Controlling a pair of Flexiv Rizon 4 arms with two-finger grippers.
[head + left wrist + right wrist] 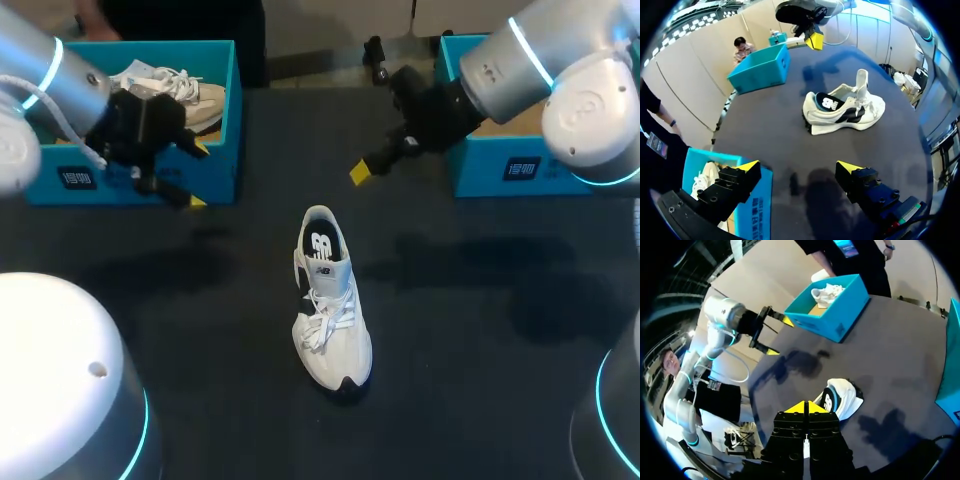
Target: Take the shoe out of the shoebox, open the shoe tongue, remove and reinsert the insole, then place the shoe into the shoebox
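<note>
The left jaws, on the left arm (40, 80), stand wide open and grip nothing. They hang over the near right corner of the left shoebox (215, 172), with one yellow-tipped finger (748, 166) above the box edge and the other above the bare table (480, 330). A second shoe (195, 95) lies inside this shoebox. The shoe (330, 310) stands upright on its sole near the middle of the table, toe towards the robot and heel towards the far edge, with the insole visible through the opening. It touches neither shoebox and neither arm, and open table surrounds it on every side. The right jaws, on the right arm (560, 70), are closed tip against tip. They hang above the table beyond and to the right of the heel, well apart from the shoe and near the left wall of the right shoebox (490, 170), which sits at the far right of the table.
</note>
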